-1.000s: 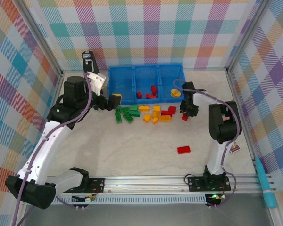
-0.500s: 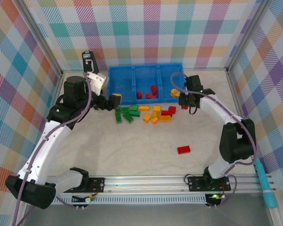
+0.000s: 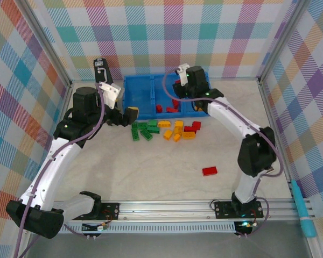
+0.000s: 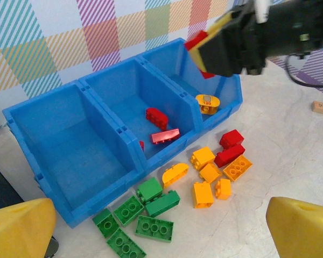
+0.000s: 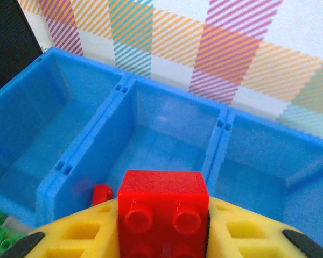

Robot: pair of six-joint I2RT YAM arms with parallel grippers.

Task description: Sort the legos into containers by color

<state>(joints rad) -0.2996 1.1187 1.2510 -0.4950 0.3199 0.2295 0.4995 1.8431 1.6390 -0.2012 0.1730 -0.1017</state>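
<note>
The right hand (image 5: 162, 236) clamps a red brick (image 5: 162, 204). The blue tray (image 5: 70, 59) has its middle compartment (image 5: 161, 145), with other red bricks (image 4: 156, 117), just below and ahead of that hand. Better to centre between the dividers (image 5: 218, 142), dip lower, then release. The left hand (image 4: 159, 234) gapes open, idle.

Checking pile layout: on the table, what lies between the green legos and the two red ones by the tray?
Yellow-orange legos fill the stretch from green legos to red pair, clear in the top external and left wrist views.
</note>
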